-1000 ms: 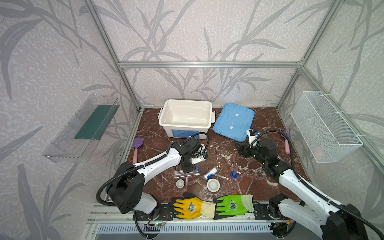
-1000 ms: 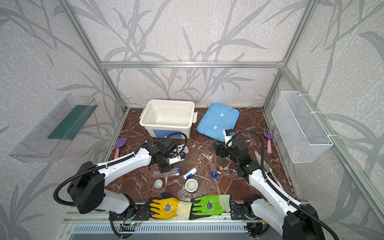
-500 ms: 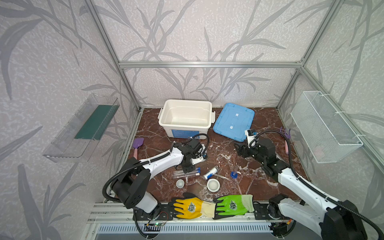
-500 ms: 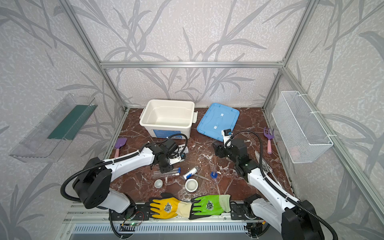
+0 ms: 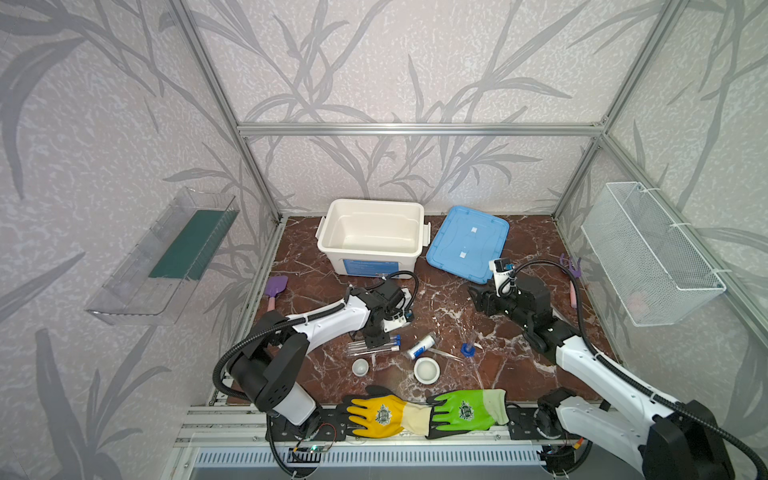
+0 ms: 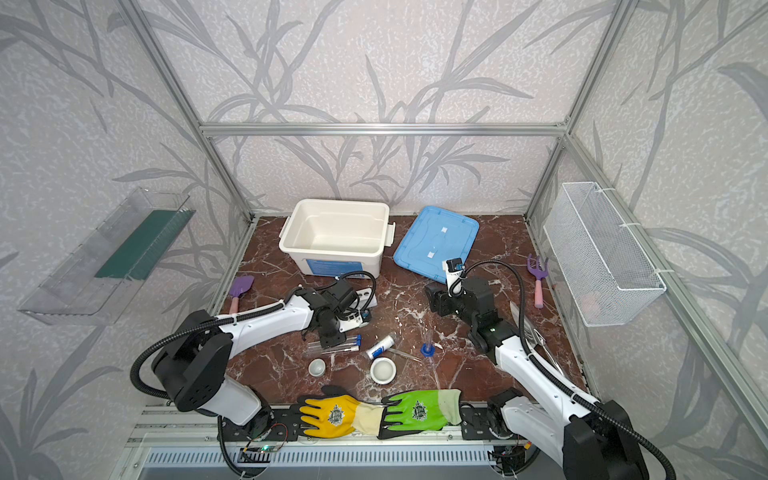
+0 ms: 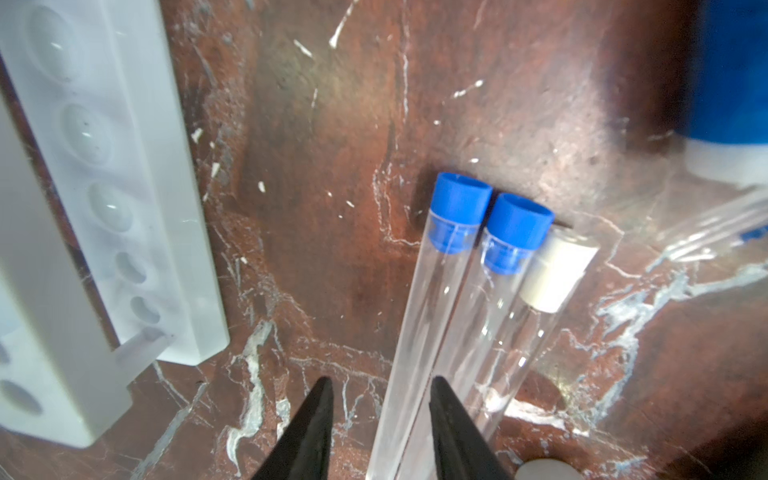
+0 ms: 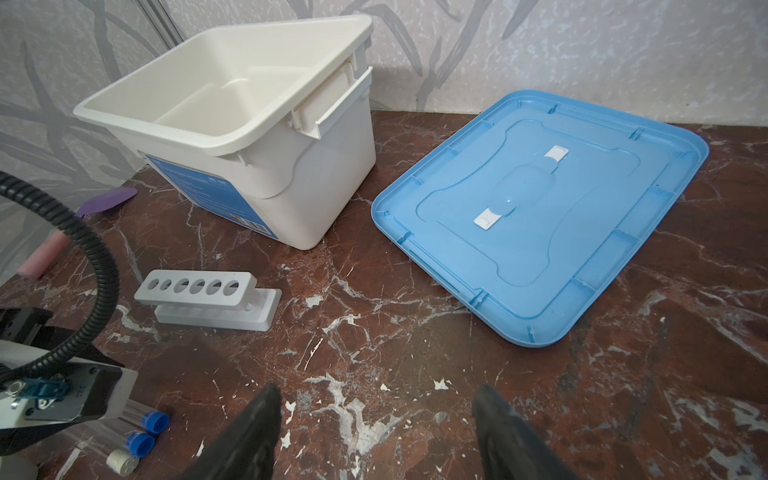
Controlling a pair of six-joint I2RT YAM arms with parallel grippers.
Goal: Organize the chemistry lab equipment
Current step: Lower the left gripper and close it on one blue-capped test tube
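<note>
Marble counter (image 5: 449, 320): carries every piece of lab equipment loose.
White six-hole rack (image 8: 216, 320): upright between the white bin (image 5: 374, 202) and the tubes; all six holes vacant.
White bin: open, nothing inside; blue lid (image 5: 467, 241) lies flat beside it.
Test tubes (image 7: 473, 332): three, lying side by side and touching; two blue-capped, one white-capped; near the rack.
Left tool (image 7: 381, 380): lowered over the tubes, jaws at a narrow setting, astride the blue-capped tube (image 7: 429, 311) nearest the rack. One finger is close to the glass, the other stands off it. The tube lies on the counter, not clamped.
Right tool (image 8: 376, 390): jaws wide, nothing between them, over bare counter near the lid, well apart from the tubes.
Other equipment: blue-labelled vial (image 5: 420, 345), tweezers (image 5: 442, 353), blue-based vessel (image 5: 468, 348) and two white ceramic dishes (image 5: 427, 370), grouped beside the tubes, untouched.
Progress: judged at the outset; no item is placed.
Remaining: judged as closing on the straddled tube, seating it in the rack, then handling the other tubes and small items.
</note>
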